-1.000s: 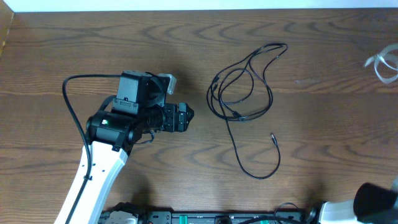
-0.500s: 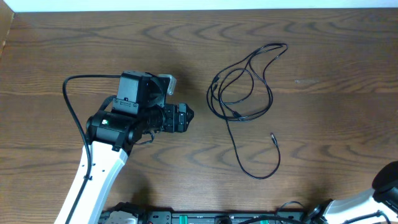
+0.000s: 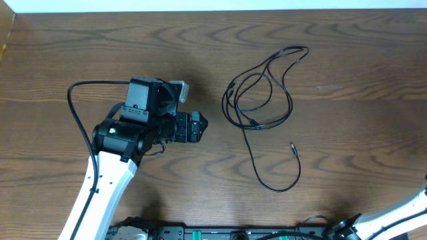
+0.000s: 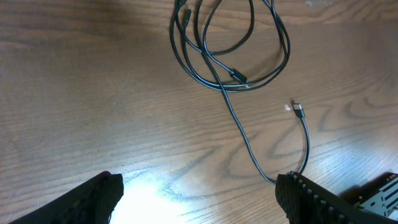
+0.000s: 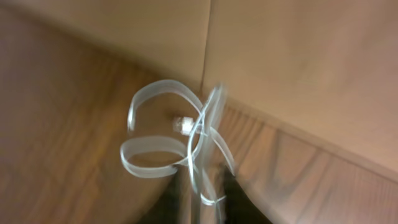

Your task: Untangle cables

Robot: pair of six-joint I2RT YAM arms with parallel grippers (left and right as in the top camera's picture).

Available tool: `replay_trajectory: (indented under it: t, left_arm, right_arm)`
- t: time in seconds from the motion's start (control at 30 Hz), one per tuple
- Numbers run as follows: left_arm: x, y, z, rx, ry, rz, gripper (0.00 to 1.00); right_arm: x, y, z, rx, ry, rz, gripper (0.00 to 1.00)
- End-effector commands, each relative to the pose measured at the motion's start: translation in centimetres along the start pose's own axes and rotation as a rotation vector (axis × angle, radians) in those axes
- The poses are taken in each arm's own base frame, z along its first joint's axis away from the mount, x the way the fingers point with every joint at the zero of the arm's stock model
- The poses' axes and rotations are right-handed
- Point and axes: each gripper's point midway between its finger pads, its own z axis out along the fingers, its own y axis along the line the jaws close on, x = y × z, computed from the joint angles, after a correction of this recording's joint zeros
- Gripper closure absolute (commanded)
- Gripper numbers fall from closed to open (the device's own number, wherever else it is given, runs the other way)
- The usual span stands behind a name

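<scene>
With the left gripper (image 3: pixel 200 125) spread and the cables (image 3: pixel 259 125) coiled ahead of it, one loose end should be pinched alone and drawn out slowly; the state of the right gripper (image 5: pixel 208 202) cannot be told.

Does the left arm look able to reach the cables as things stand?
Probably yes. The left gripper sits open beside the cables, facing them, with only bare table between and nothing lying over them.

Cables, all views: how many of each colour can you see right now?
Black cable tangle: 1 (separate cords inside cannot be counted)
White cable: 1 (blurred, right wrist view only)
Total: 2
</scene>
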Motion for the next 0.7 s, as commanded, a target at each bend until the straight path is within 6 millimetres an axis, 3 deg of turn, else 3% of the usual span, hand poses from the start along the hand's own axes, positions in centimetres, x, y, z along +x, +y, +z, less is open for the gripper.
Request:
replay_trajectory:
  t: [0.0,0.03,0.17,0.37,0.47,0.5,0.57,0.67]
  left_arm:
    - [0.1,0.2,0.2,-0.009,0.007,-0.016,0.16]
    - [0.1,0.2,0.2,-0.009,0.007,-0.016,0.16]
    - [0.1,0.2,0.2,-0.009,0.007,-0.016,0.16]
    - [0.1,0.2,0.2,-0.01,0.007,-0.016,0.16]
    - [0.1,0.2,0.2,-0.01,0.007,-0.016,0.15]
    - [0.1,0.2,0.2,-0.01,0.007,-0.016,0.16]
    - [0.1,0.2,0.2,-0.01,0.007,-0.016,0.16]
    - [0.1,0.2,0.2,-0.01,0.007,-0.016,0.16]
  right_arm:
    - [2.6,1.2,2.1,-0.053,0.096,-0.003,0.1]
    - [3.1,1.3,2.4,-0.059,0.115,-0.005,0.01]
    - [3.3,3.0,1.8,-0.151,0.133,-0.004,0.01]
    - [4.4,7.7,-1.7,-0.344,0.196,0.016,0.01]
    - [6.5,10.1,-3.4,-0.361,0.262,-0.004,0.01]
    - [8.3,12.2,-4.7,-0.386,0.31,-0.05,0.01]
    - [9.7,13.9,-5.6,-0.413,0.345,-0.097,0.01]
    - [13.2,17.9,-8.1,-0.512,0.413,-0.261,0.01]
